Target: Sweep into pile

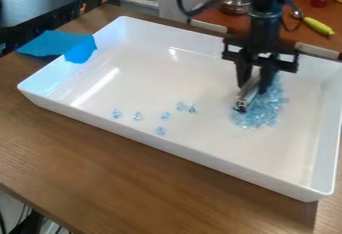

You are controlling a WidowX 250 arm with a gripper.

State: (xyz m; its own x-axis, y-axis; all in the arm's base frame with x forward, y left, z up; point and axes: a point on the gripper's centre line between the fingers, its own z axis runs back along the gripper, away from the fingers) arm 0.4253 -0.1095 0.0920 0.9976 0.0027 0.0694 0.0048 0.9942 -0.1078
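Your claw (254, 87) pinches a silver tool (248, 93), best held by its upper end; the blue beads (258, 116) look light, hard, slippery.

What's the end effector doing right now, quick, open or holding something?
End effector: closed on a silvery tool, over the left side of the pale blue pile.

The camera looks slantwise down from above, near enough that the tray (187, 75) spans the view.
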